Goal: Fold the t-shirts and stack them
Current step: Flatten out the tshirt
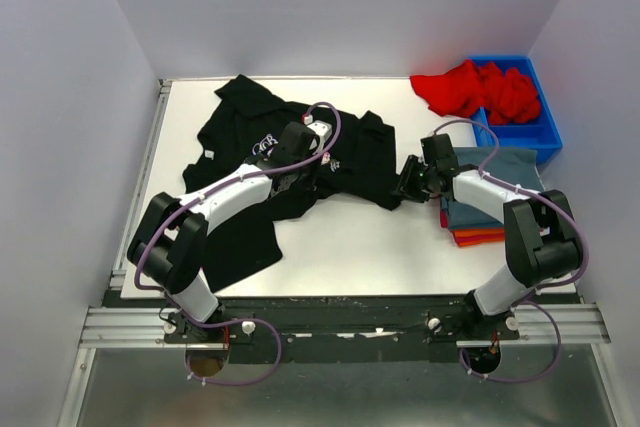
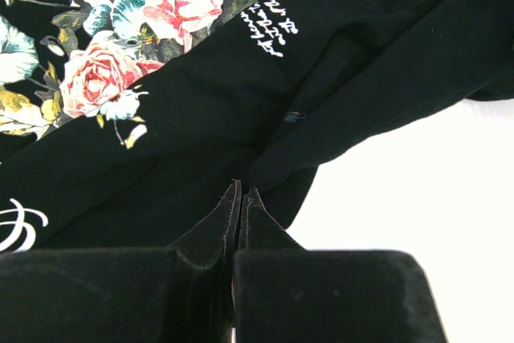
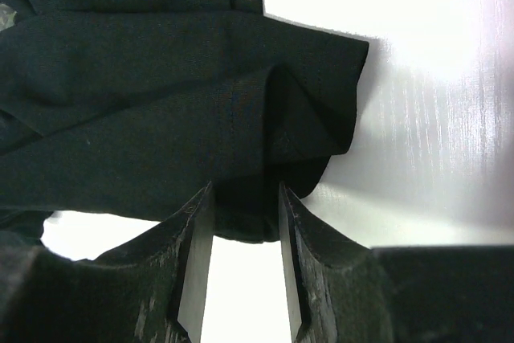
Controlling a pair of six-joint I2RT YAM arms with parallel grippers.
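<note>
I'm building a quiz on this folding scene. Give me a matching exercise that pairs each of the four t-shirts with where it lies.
Things:
1. black t-shirt
2. red t-shirt
3. slate-blue t-shirt
4. orange t-shirt

Places:
A. under the slate-blue one, only its edge showing
B. crumpled, spilling over the rim of the blue bin
C. spread unfolded across the middle of the table
D. folded, lying on top of the orange one

Pairs: 1-C; 2-B; 3-D; 4-A
</note>
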